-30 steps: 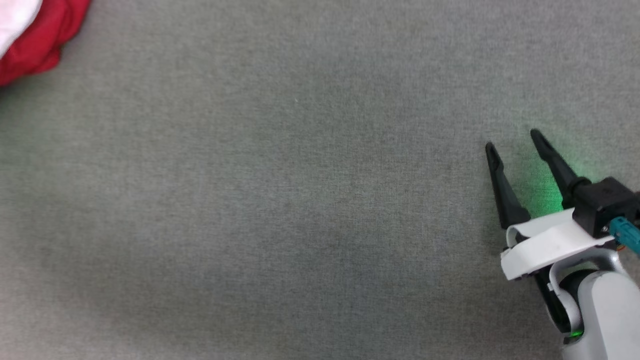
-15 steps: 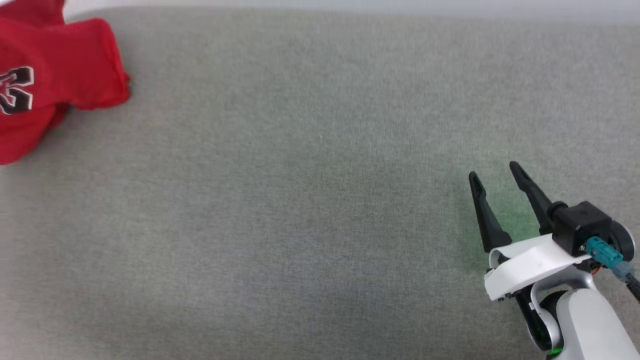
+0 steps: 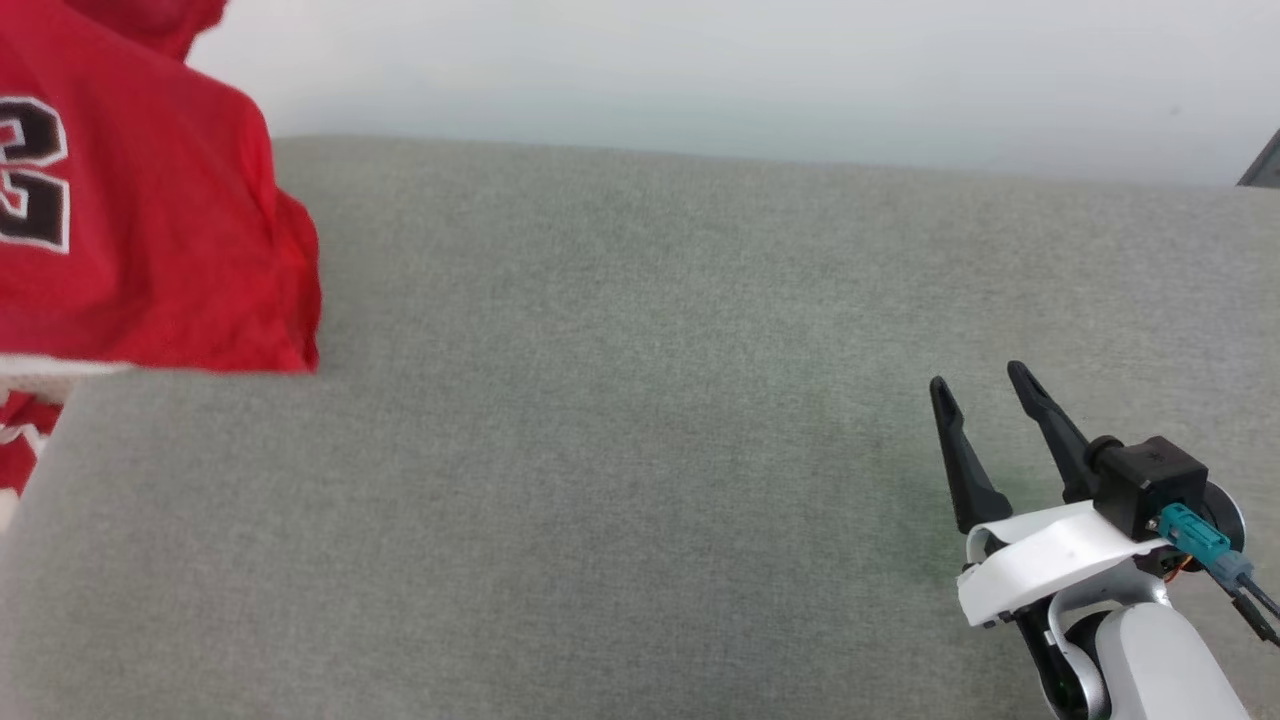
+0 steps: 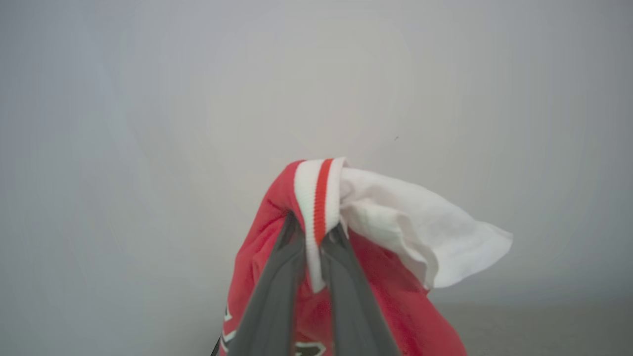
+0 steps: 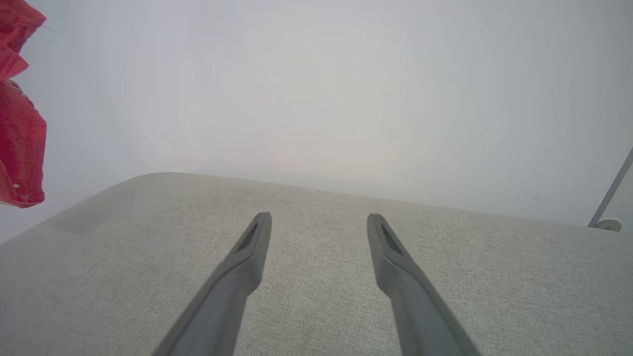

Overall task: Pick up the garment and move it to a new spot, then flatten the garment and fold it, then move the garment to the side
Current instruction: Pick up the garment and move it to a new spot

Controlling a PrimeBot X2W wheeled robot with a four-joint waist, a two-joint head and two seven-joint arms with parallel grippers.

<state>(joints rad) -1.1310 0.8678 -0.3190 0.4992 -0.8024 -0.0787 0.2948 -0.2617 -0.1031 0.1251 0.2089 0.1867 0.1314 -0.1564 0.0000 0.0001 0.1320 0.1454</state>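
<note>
Garment point(image 3: 140, 220) hangs at the far left, red with part of a black numeral showing, and its long axis runs straight down from the pinch. The left hand point(image 4: 314, 225) is pressed together on the striped trim point(image 4: 319, 193) beside loose white fabric point(image 4: 420, 222). The cloth dangles below it, seemingly just off the tabletop point(image 3: 640, 420) at its left edge. Rightward, the grey woven tabletop stretches flat across the middle. The next move is probably a carry to the right and down onto it. At the near right the right hand point(image 3: 978, 377) hovers low, fingers spread and holding nothing, pointing away. The garment lies well to its left, so the left arm alone governs it. Behind runs a plain pale wall point(image 3: 700, 70), with a thin pole point(image 5: 610, 195) at the far right.
</note>
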